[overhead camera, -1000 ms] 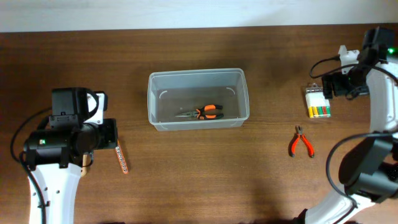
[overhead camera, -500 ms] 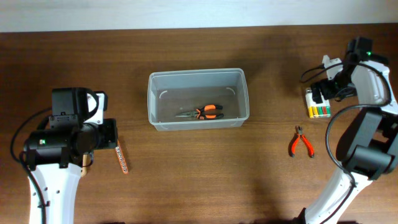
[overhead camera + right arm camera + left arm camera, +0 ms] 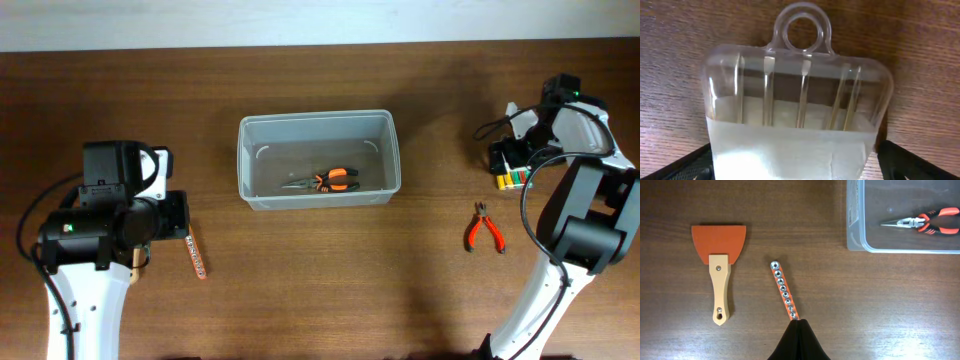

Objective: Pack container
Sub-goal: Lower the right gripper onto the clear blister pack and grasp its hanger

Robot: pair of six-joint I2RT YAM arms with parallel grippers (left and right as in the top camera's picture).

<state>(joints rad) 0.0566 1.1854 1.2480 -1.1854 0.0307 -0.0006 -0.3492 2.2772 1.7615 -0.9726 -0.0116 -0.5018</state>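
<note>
From overhead, the container is seen on the table, well apart from the right claw. Orange-handled pliers lie inside the container. A clear case lies beneath that claw, and red cutters lie near it.

At the left wrist, the left claw is shown closed to a narrow point over the near end of a socket rail. A scraper lies ahead to its left, the container ahead to its right.

At the right wrist, the right claw is spread wide, with a finger on either side of the case.

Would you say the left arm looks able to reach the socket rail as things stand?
Probably yes: the socket rail lies bare on the table right ahead of the left gripper, with the scraper well aside.
</note>
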